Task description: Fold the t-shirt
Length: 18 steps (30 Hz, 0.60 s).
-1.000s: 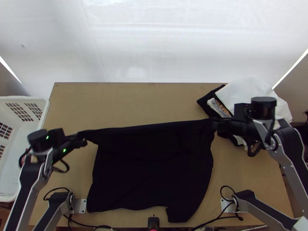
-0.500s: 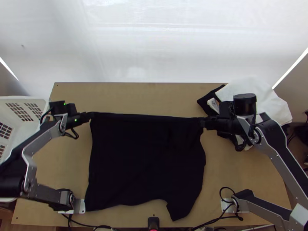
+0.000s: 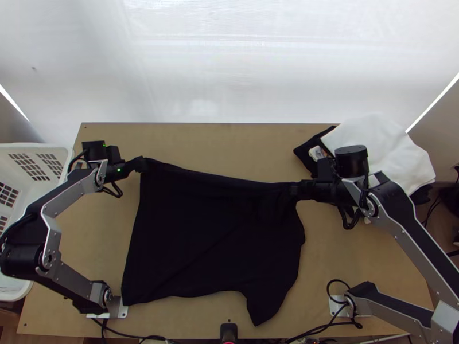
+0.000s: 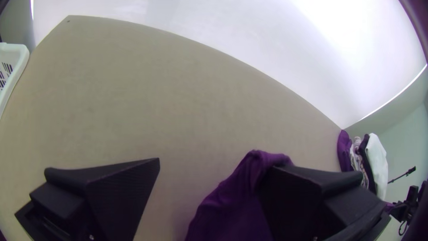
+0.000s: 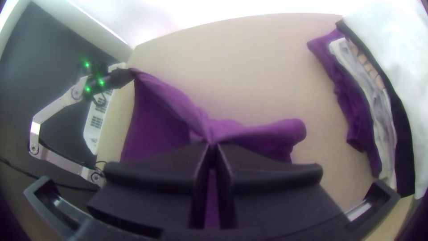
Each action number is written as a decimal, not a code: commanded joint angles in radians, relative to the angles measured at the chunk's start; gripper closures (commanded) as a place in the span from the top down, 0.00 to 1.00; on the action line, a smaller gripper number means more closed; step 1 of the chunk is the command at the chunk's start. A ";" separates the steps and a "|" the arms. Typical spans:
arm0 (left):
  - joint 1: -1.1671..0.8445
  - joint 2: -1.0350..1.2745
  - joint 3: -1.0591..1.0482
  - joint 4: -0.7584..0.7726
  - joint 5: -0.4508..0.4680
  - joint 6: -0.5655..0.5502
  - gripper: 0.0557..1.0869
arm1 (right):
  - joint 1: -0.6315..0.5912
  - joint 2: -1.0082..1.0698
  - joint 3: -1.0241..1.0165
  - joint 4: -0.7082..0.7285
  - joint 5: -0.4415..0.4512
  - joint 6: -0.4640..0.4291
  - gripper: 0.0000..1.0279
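Observation:
A dark t-shirt [image 3: 212, 241] lies loosely spread over the middle of the table, its far edge running between the two grippers and a flap hanging toward the near edge. At its far left corner is my left gripper [image 3: 140, 164]. The left wrist view has the left gripper [image 4: 209, 178] with its fingers wide apart and the cloth [image 4: 232, 205], purple there, against one of them. My right gripper [image 3: 295, 190] is at the shirt's far right part. In the right wrist view the right gripper [image 5: 213, 147] is closed on the bunched cloth [image 5: 174, 98].
A pile of folded clothes with a white cloth [image 3: 378, 143] on top lies at the back right, behind the right arm. A white basket [image 3: 67, 166] stands at the left. A small black device [image 3: 229, 331] sits at the near edge.
The left gripper has moved up the picture and slightly right, and its fingers have opened. The right gripper has moved left and slightly down, with the shirt's far edge shifting along.

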<state>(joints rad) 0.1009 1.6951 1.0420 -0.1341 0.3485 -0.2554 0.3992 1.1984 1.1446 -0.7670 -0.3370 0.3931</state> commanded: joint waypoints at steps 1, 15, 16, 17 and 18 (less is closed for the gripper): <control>0.017 -0.077 -0.063 -0.024 0.004 0.091 0.96 | 0.009 -0.010 -0.031 0.008 0.001 0.001 0.03; 0.069 -0.058 -0.013 -0.294 0.021 0.329 0.96 | 0.029 -0.014 -0.054 0.015 0.001 0.003 0.03; 0.069 -0.057 -0.013 -0.280 0.009 0.331 0.96 | 0.029 -0.014 -0.054 0.017 0.001 0.003 0.03; 0.071 -0.054 -0.013 -0.259 0.003 0.335 0.96 | 0.029 -0.014 -0.054 0.018 0.001 0.003 0.03; 0.071 -0.048 -0.013 -0.233 -0.022 0.335 0.96 | 0.029 -0.013 -0.054 0.020 0.001 0.001 0.03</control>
<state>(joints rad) 0.1638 1.6352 1.0367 -0.4095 0.3786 0.0269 0.4236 1.1854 1.0950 -0.7544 -0.3344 0.3969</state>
